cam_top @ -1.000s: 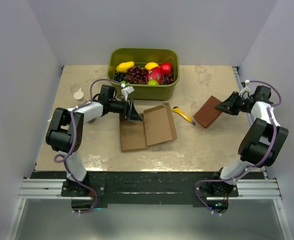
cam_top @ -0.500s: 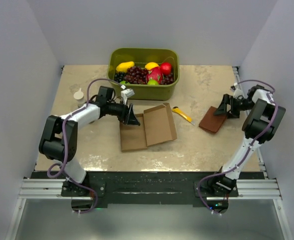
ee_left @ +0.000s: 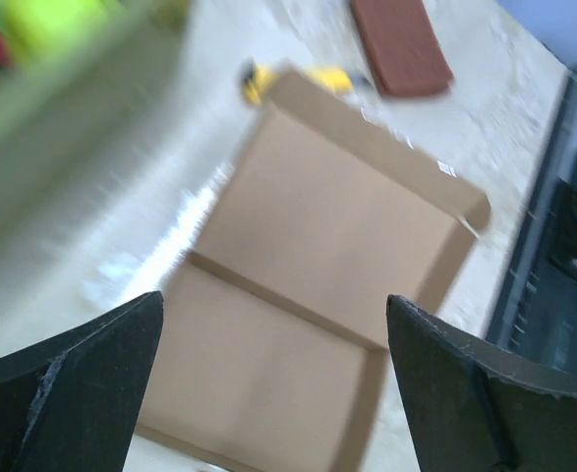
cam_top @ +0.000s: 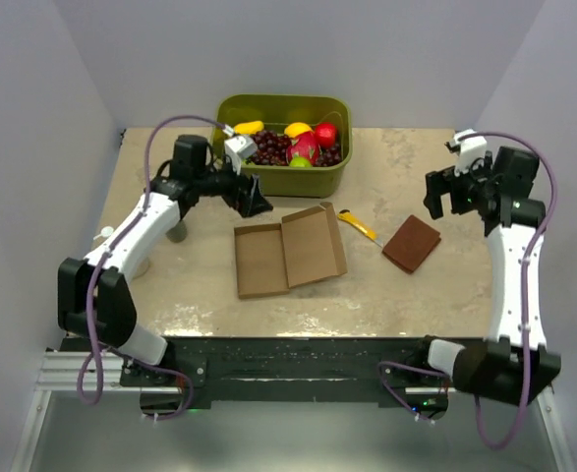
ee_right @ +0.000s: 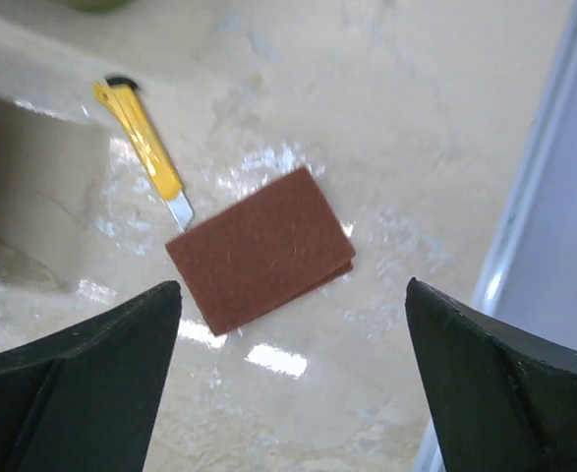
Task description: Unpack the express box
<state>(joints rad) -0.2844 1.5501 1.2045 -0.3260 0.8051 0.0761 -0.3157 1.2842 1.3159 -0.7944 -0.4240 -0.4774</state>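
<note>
The express box (cam_top: 288, 258) lies opened flat in the middle of the table, lid flap to the right, and nothing shows inside it (ee_left: 308, 295). My left gripper (cam_top: 254, 200) hangs open above the table just behind the box's back left corner, nothing between its fingers (ee_left: 274, 298). A dark reddish-brown flat item (cam_top: 412, 244) lies on the table right of the box. Behind and right of that item (ee_right: 260, 248), my right gripper (cam_top: 445, 192) is raised, open and empty (ee_right: 293, 285).
A yellow utility knife (cam_top: 361, 225) lies between the box and the reddish-brown item, also visible in the right wrist view (ee_right: 143, 147). An olive-green tub (cam_top: 227, 108) of fruit stands at the back. White walls close in both sides.
The right gripper let go of the reddish-brown item, which now lies flat, and rose. The left gripper opened wide and drew back from the box toward the tub.
</note>
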